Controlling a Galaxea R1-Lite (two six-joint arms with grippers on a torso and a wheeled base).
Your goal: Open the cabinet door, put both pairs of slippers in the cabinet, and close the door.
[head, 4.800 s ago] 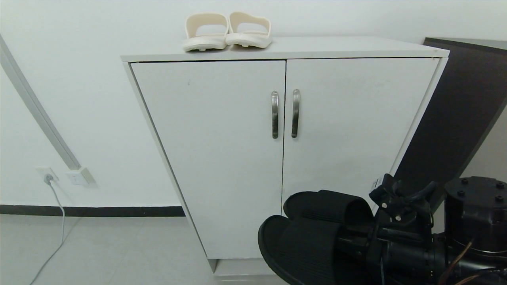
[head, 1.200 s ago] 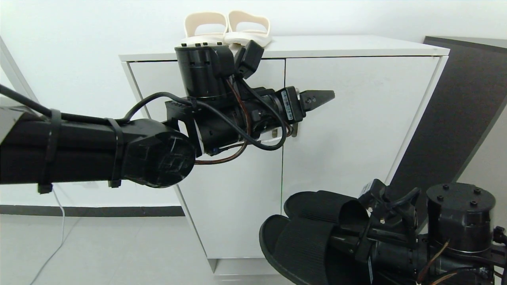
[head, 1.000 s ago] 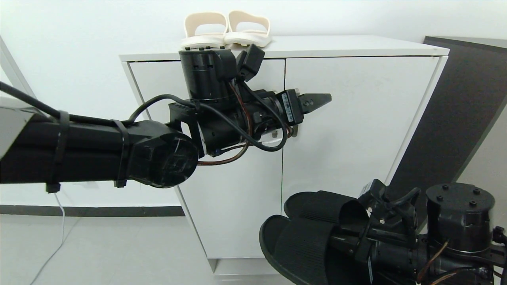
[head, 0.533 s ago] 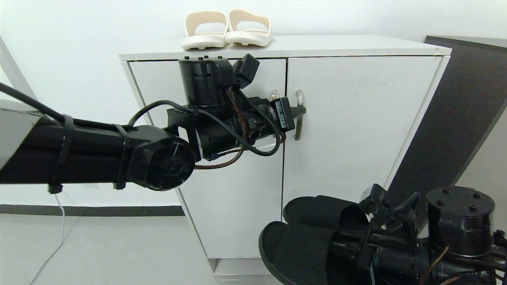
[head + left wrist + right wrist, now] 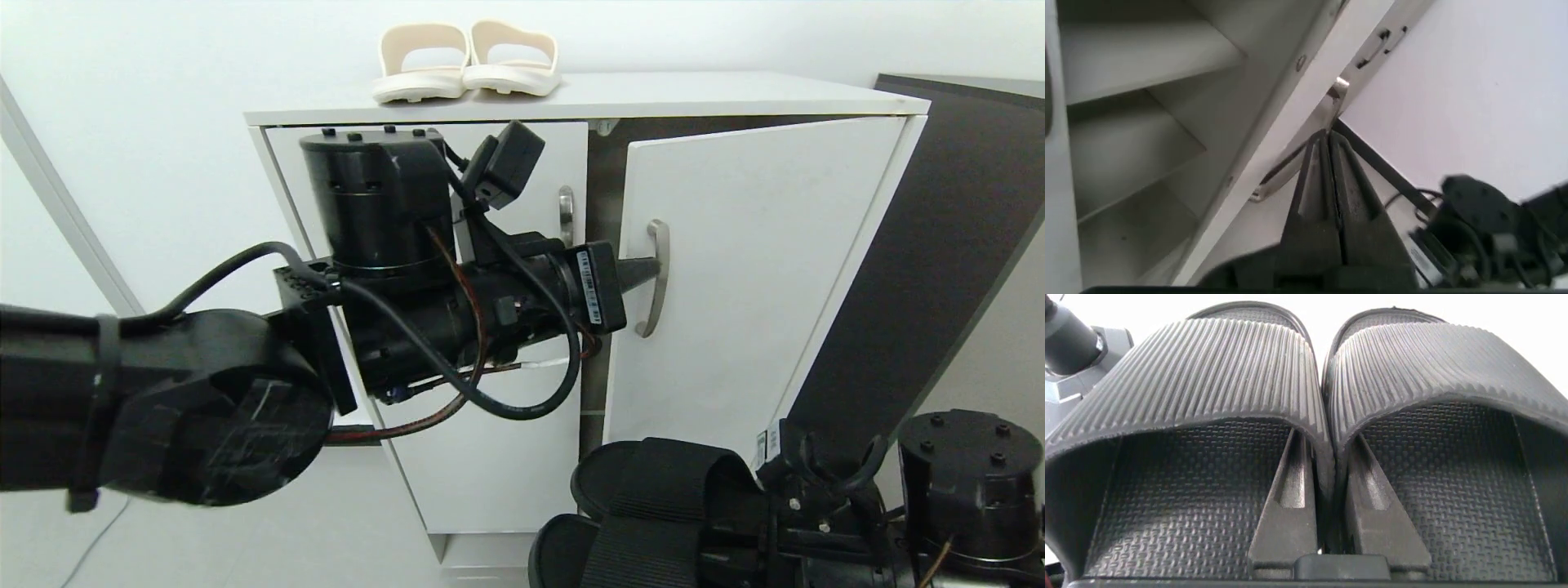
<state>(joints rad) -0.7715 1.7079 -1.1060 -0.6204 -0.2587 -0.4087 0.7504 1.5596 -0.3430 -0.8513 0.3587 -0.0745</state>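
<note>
The white cabinet [image 5: 571, 98] has its right door [image 5: 735, 269] swung partly out, with a dark gap beside the shut left door [image 5: 457, 482]. My left gripper [image 5: 645, 269] is shut, its tips hooked behind the right door's metal handle [image 5: 655, 278]. In the left wrist view the shut gripper [image 5: 1328, 139] crosses that handle [image 5: 1290, 167], with shelves [image 5: 1135, 49] inside the cabinet. A cream pair of slippers [image 5: 467, 61] rests on the cabinet top. Low at the right, my right gripper [image 5: 1327, 449] is shut on the black slippers [image 5: 653, 514], one finger in each, pinching their inner walls [image 5: 1323, 416].
A dark panel [image 5: 939, 245] stands right beside the cabinet, close behind the opening door. A grey conduit [image 5: 49, 188] runs down the white wall on the left. The left door's handle [image 5: 566, 215] sits just behind my left wrist.
My left gripper closed in on the right door's handle and pulled back, swinging the door partly out. The right arm with the black slippers sank lower.
</note>
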